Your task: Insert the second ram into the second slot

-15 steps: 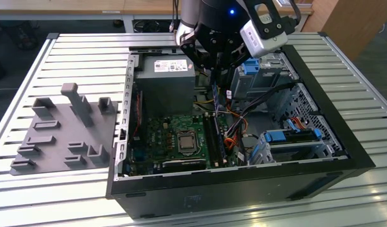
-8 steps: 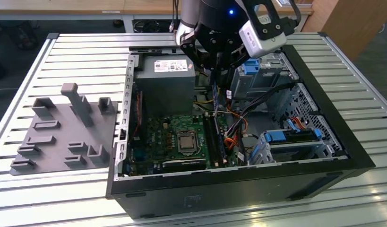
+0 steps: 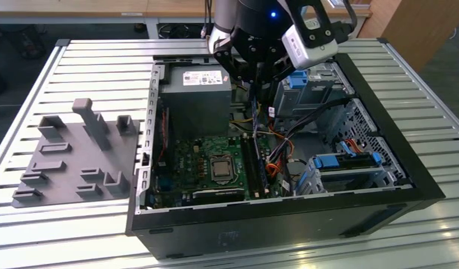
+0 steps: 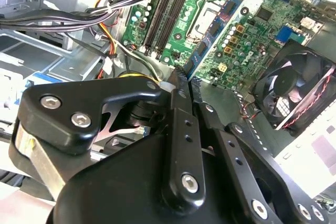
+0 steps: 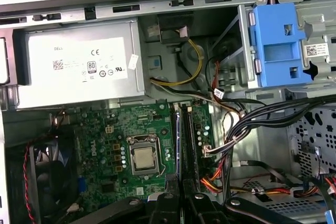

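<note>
The end effector (image 3: 255,75) hangs over the open computer case (image 3: 408,174), which lies on the slatted table (image 3: 94,73). Its 2 fingers are drawn together on the second ram (image 3: 253,109), a thin blue stick held upright and seen edge-on below them. In the first wrist view the second ram (image 5: 177,140) runs in line with the dark memory slots (image 5: 190,140) on the green motherboard (image 5: 105,140), just beside the processor socket (image 5: 144,158). Whether its lower edge touches a slot cannot be told. The grey power supply (image 5: 79,66) sits beyond the slots, and bundled cables (image 5: 247,124) run past them. In the second wrist view the case fan (image 4: 294,85) lies near the end effector (image 4: 184,80). A grey fixture plate (image 3: 72,157) rests on the table at the exterior view's left.
</note>
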Robot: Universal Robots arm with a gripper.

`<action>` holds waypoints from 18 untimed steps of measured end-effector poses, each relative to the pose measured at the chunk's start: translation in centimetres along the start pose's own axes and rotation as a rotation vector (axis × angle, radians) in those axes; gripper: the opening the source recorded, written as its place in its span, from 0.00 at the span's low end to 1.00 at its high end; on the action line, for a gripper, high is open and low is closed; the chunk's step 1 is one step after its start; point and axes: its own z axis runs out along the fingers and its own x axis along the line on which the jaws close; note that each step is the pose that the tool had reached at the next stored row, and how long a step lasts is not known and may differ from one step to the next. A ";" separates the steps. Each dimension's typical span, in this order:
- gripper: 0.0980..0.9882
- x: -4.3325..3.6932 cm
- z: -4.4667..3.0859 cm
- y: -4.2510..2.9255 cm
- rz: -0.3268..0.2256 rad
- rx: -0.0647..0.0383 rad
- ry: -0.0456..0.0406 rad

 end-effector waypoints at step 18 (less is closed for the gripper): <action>0.04 0.00 0.15 -0.01 0.067 0.002 -0.0026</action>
